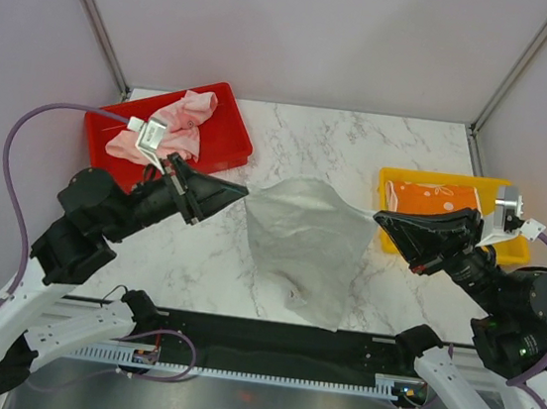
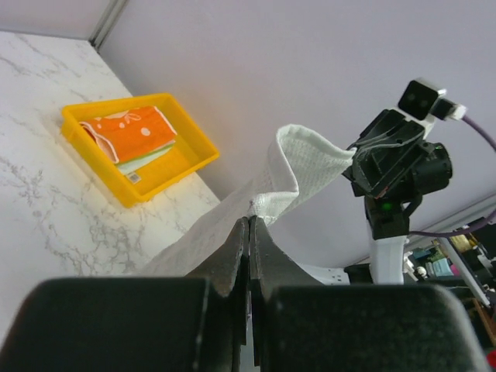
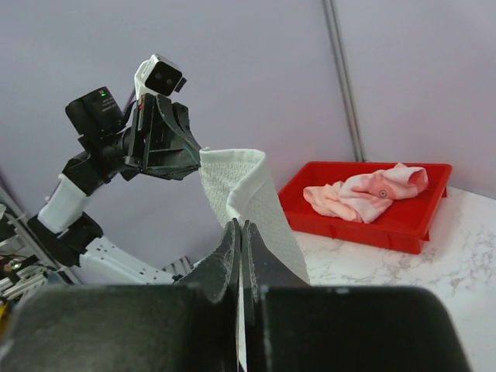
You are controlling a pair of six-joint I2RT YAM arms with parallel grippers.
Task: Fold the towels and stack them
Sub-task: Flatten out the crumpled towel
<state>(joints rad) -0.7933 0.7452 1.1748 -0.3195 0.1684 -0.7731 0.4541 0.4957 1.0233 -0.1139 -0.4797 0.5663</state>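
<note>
Jaws of left gripper (image 1: 244,192) and right gripper (image 1: 377,215) pinch grey-white towel (image 1: 303,248).

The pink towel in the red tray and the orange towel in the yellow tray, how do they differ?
The pink towel lies crumpled in a loose heap in the red tray; the orange towel lies folded flat in the yellow tray. The pink towel is pale with white patches; the orange towel is bright with white spots and sits on a pale folded cloth. Both are soft cloths resting inside plastic trays.
</note>
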